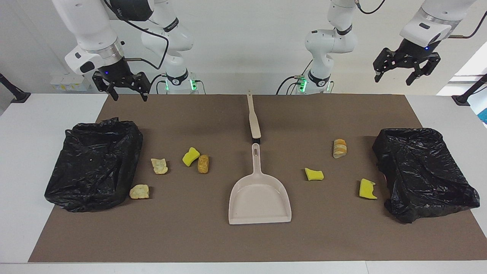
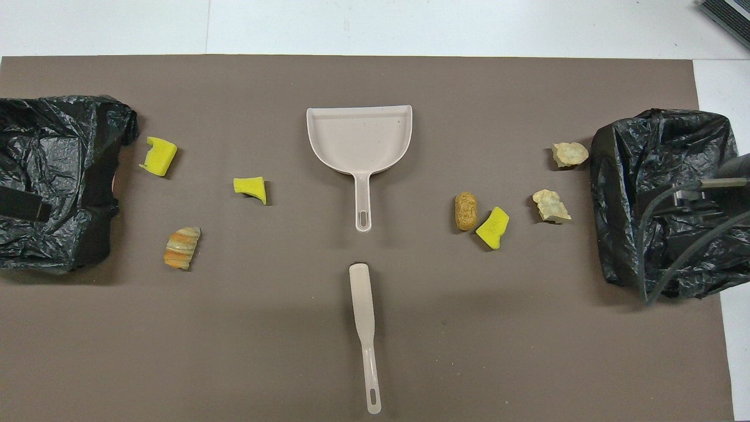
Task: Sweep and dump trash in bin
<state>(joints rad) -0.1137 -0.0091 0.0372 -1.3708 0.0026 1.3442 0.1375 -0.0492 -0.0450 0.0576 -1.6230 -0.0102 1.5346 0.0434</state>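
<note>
Brown mat [image 1: 243, 243] fills the bottom of the facing view and covers most of the white surface [image 1: 45, 125]; everything else lies on it. Two bins lined with black bags come next in size. One bin [image 1: 95, 163] sits mid-frame at the right arm's end, the other bin [image 1: 422, 171] mid-frame at the left arm's end.

Both arms hang at the top of the frame, and nothing is started. The right end effector [image 1: 129, 95] is in the air over the mat's top edge with its fingers spread and empty. The left end effector [image 1: 395, 78] is higher in the top corner, also spread and empty.

A beige dustpan [image 1: 260, 198] lies in the lower centre, mouth toward the bottom of the frame and handle pointing up at the robots. Just above it is the brush [image 1: 253, 118], in line with it, its dark bristle end almost touching the pan's handle tip.

The trash is seven scraps in two loose groups:
- At the right arm's end: a yellow sponge chunk [image 1: 190, 156] touching a brown bread piece [image 1: 203, 164], plus two pale pieces [image 1: 159, 166] [image 1: 139, 191] near that bin.
- At the left arm's end: a striped bread piece [image 1: 339, 148] and two yellow chunks [image 1: 314, 174] [image 1: 367, 188].

The first step is probably taking up the tools, one arm each. I would grip each handle near its middle, coming straight down, so neither tool swings into the other. Then I would work one group at a time with the pan's lip flat on the mat, since sponge will likely bounce under a fast stroke.
</note>
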